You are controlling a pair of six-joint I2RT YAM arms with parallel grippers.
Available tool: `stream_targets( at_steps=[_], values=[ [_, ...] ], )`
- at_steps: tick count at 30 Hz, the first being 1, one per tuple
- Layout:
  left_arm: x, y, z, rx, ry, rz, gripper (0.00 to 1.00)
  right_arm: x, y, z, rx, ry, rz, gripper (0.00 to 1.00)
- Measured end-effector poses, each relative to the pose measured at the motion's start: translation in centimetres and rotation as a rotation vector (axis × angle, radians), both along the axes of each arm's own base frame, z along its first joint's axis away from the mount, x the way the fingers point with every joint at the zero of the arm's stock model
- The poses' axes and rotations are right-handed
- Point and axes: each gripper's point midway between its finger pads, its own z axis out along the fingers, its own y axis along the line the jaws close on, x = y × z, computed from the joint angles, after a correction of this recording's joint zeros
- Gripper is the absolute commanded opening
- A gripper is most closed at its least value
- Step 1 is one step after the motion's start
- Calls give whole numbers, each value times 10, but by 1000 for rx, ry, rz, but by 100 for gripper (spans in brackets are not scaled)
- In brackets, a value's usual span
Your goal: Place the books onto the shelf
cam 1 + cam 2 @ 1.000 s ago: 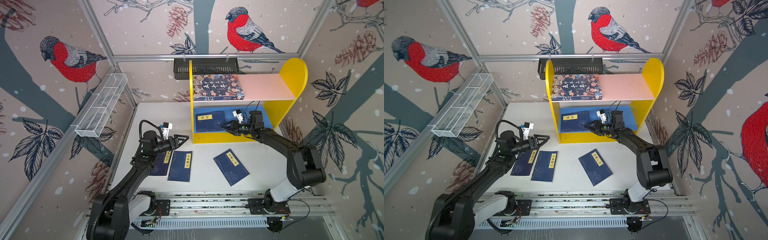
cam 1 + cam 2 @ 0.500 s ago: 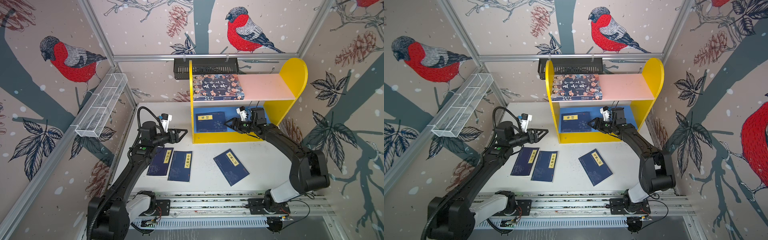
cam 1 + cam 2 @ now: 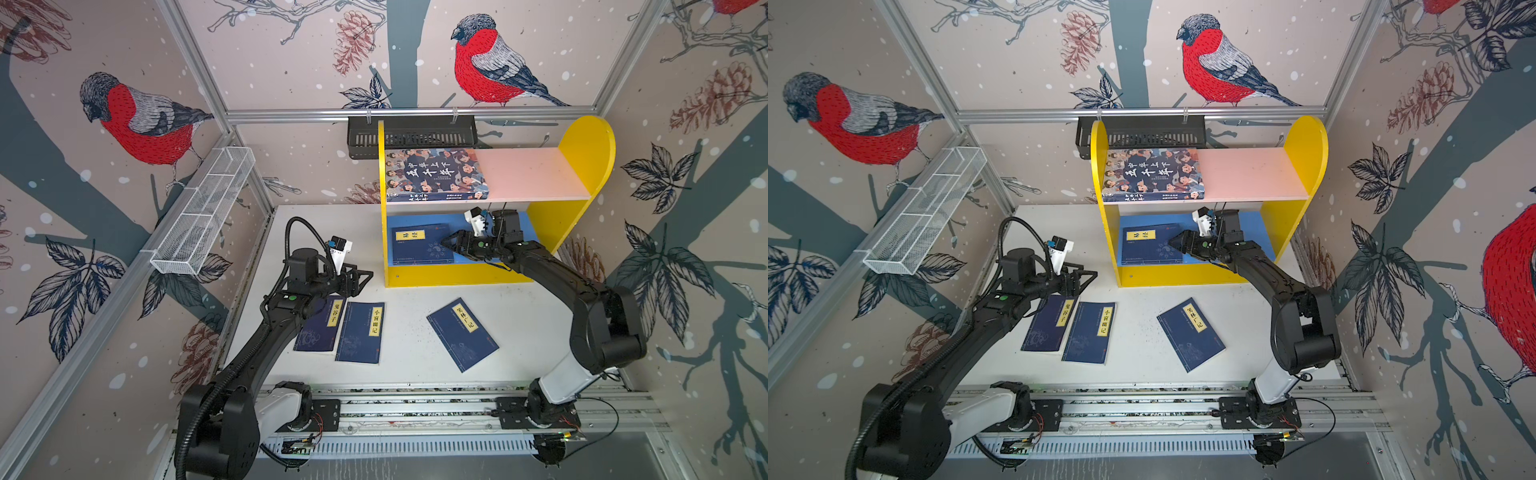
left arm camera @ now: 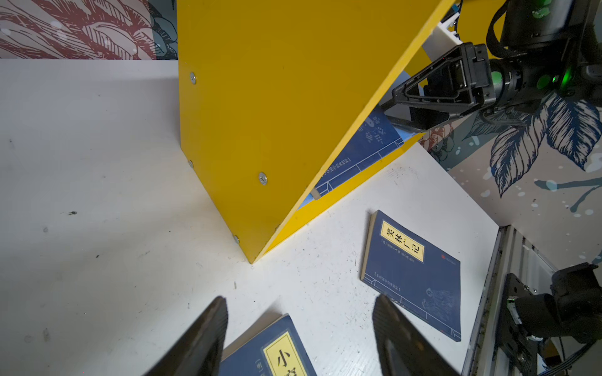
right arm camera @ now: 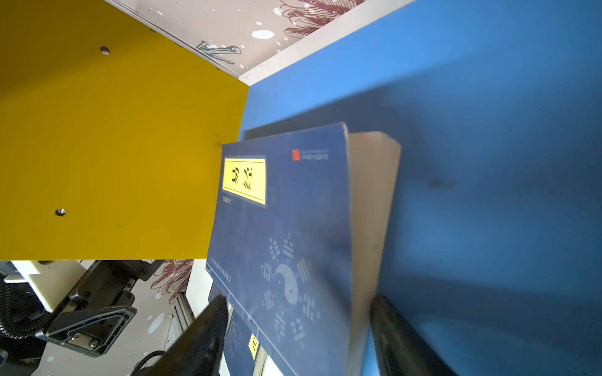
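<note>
The shelf (image 3: 590, 145) (image 3: 1304, 145) stands at the back. The big cartoon-faced book (image 3: 434, 174) (image 3: 1152, 174) lies on its pink board. One navy book (image 3: 419, 245) (image 5: 283, 228) lies on the blue board (image 5: 488, 130). My right gripper (image 3: 444, 243) (image 3: 1173, 243) (image 5: 299, 325) is open, its jaws astride that book's edge with a gap showing. Three navy books (image 3: 322, 324) (image 3: 361, 332) (image 3: 461, 332) lie flat on the table. My left gripper (image 3: 365, 276) (image 3: 1090, 278) (image 4: 299, 325) hovers open above the two left ones, holding nothing.
A white wire basket (image 3: 199, 220) hangs on the left wall. A black slotted rack (image 3: 411, 131) sits behind the shelf. The arms' rail (image 3: 415, 411) runs along the table's front edge. Patterned walls close in on three sides.
My right gripper's jaws have widened around the book on the blue board. My left gripper has shifted slightly above the table books and its jaws have narrowed a little.
</note>
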Motion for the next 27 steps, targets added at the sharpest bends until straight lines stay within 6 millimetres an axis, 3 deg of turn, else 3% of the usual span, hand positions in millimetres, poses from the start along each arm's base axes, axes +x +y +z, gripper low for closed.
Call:
stream_targets(
  at_steps=[5, 16, 27],
  values=[
    [0, 1, -8, 10, 10, 9, 69, 1, 10, -1, 4, -8, 22, 71],
    [1, -4, -20, 9, 40, -4, 69, 4, 11, 1, -7, -2, 15, 73],
    [3, -9, -18, -10, 48, -4, 68, 2, -11, 5, -80, 11, -78, 74]
  ],
)
